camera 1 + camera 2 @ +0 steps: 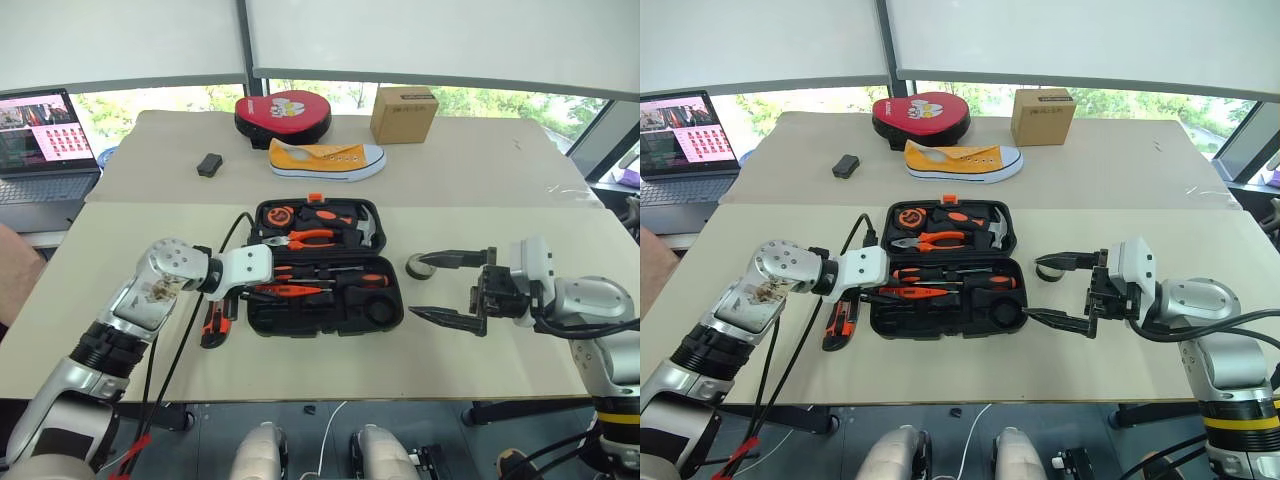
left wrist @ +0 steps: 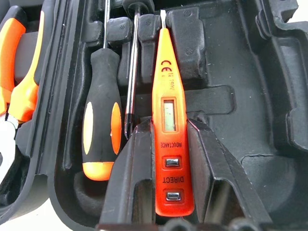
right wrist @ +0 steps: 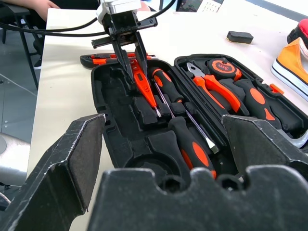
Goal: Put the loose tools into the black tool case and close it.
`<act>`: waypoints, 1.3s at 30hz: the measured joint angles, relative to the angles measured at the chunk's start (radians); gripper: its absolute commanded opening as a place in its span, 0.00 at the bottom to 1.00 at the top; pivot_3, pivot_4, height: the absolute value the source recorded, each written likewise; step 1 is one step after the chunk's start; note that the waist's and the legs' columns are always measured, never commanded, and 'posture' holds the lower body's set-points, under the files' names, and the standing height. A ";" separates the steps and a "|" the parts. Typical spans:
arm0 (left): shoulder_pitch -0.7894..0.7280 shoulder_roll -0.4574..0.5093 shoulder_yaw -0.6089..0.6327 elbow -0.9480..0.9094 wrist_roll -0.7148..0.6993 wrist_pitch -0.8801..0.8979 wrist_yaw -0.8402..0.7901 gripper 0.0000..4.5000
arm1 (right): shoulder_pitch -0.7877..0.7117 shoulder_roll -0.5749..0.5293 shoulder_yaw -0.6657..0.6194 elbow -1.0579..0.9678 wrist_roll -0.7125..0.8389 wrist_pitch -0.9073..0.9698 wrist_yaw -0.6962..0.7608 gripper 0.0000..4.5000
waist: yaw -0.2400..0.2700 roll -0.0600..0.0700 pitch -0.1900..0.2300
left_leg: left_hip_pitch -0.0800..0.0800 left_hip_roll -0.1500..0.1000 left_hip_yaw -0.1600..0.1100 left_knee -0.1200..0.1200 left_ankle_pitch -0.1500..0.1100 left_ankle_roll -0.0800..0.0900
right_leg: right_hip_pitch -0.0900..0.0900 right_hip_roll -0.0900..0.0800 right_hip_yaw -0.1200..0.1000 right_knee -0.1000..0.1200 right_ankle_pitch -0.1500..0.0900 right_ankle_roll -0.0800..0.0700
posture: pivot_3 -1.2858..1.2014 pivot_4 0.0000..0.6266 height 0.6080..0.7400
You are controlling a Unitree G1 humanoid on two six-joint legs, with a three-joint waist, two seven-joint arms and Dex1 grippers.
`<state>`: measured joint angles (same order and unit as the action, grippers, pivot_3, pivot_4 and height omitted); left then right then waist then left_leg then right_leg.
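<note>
The left gripper (image 2: 163, 202) is clamped on the tester screwdriver (image 2: 168, 120) right over its slot in the open black tool case (image 1: 262, 318), so the robot should line the shaft up with the groove beside the two screwdrivers (image 3: 187, 139) before letting go. The right gripper (image 1: 445, 287) hangs wide open by the tape roll (image 1: 418, 266). The utility knife (image 1: 212, 325) lies on the table left of the case; nothing blocks it.

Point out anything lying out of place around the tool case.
Two task tools lie outside the open black tool case: the utility knife on the table beside its left wall, and the dark tape roll off its right side. A lone yellow shoe lies beyond the case.
</note>
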<state>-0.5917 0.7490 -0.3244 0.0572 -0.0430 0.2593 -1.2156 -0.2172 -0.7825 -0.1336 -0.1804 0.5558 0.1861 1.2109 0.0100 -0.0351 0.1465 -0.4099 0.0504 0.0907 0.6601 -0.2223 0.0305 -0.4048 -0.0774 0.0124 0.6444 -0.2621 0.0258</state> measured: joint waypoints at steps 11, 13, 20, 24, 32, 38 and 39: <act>-0.017 -0.077 0.153 -0.006 -0.201 0.030 -0.040 0.67 | 0.000 0.024 0.001 0.005 0.000 0.000 -0.021 1.00 | 0.002 0.000 0.000 | -0.004 0.000 -0.002 0.002 0.000 0.000 | -0.002 0.000 -0.001 0.001 0.000 0.000 | 0.52 0.24 1.00; -0.025 -0.075 0.177 -0.007 -0.213 0.026 -0.038 0.56 | 0.000 0.028 0.002 0.008 -0.001 0.000 -0.021 1.00 | 0.002 0.000 0.000 | -0.004 -0.001 -0.002 0.002 0.000 0.000 | -0.002 0.000 -0.001 0.001 0.000 0.000 | 0.52 0.24 1.00; 0.034 -0.167 0.162 0.108 -0.167 -0.026 0.057 0.01 | 0.000 0.051 0.005 0.023 -0.003 -0.004 -0.024 1.00 | 0.003 0.000 0.000 | -0.005 -0.001 -0.003 0.003 0.000 0.000 | -0.001 0.000 -0.001 0.001 0.000 0.001 | 0.52 0.24 1.00; 0.035 -0.177 0.134 0.156 -0.097 -0.088 0.097 0.01 | 0.000 0.052 0.005 0.023 -0.003 -0.004 -0.026 1.00 | 0.002 0.000 0.000 | -0.005 -0.001 -0.003 0.003 0.000 0.000 | -0.001 0.000 -0.001 0.001 0.000 0.001 | 0.52 0.24 1.00; 0.059 -0.171 0.113 0.111 -0.082 -0.102 0.086 0.01 | 0.025 0.057 0.005 0.005 -0.003 -0.004 -0.040 1.00 | 0.002 0.000 0.000 | -0.005 -0.001 -0.003 0.003 0.000 0.000 | -0.001 0.000 -0.001 0.001 0.000 0.001 | 0.52 0.24 1.00; 0.080 -0.168 0.113 0.086 -0.099 -0.103 0.051 0.01 | 0.032 0.066 0.005 0.001 -0.003 -0.004 -0.060 1.00 | 0.002 0.000 0.000 | -0.004 -0.001 -0.003 0.003 0.000 0.000 | -0.001 0.000 0.000 0.002 0.000 0.001 | 0.52 0.24 1.00; 0.080 -0.165 0.113 0.084 -0.099 -0.102 0.049 0.01 | 0.031 0.068 0.005 0.001 -0.003 -0.004 -0.061 1.00 | 0.002 0.000 0.000 | -0.004 -0.001 -0.003 0.003 0.000 0.000 | -0.001 0.000 0.000 0.002 0.000 0.001 | 0.52 0.24 1.00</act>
<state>-0.5119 0.5840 -0.2116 0.1414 -0.1420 0.1573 -1.1667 -0.1857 -0.7141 -0.1284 -0.1797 0.5529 0.1826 1.1495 0.0118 -0.0353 0.1467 -0.4141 0.0497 0.0875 0.6631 -0.2223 0.0304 -0.4059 -0.0773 0.0119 0.6462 -0.2617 0.0265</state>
